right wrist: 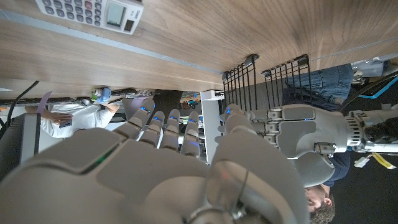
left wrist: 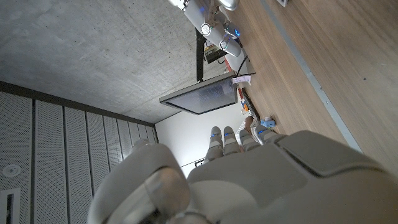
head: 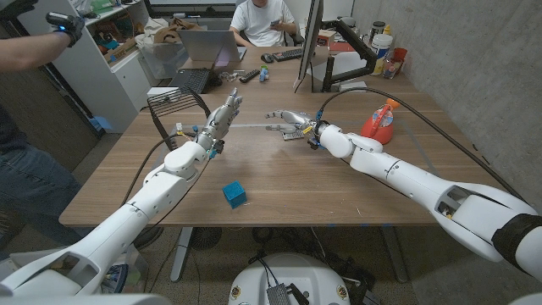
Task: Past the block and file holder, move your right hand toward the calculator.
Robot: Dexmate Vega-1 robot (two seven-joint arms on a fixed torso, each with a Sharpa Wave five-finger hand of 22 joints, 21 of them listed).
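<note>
A long wooden desk (head: 279, 191) carries a small blue cube block (head: 235, 196) near its front edge; a black wire file holder (head: 176, 108) at left; an orange spray bottle (head: 380, 121) at right; a grey calculator (right wrist: 92, 12); a laptop (head: 201, 52) at the far end.

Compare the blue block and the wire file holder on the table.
The blue block is a small solid cube; the file holder is a larger open rack of black wire. The block sits near the table's front edge between the arms; the file holder stands farther back, beside the left hand. Both rest on the wooden table, untouched.
</note>
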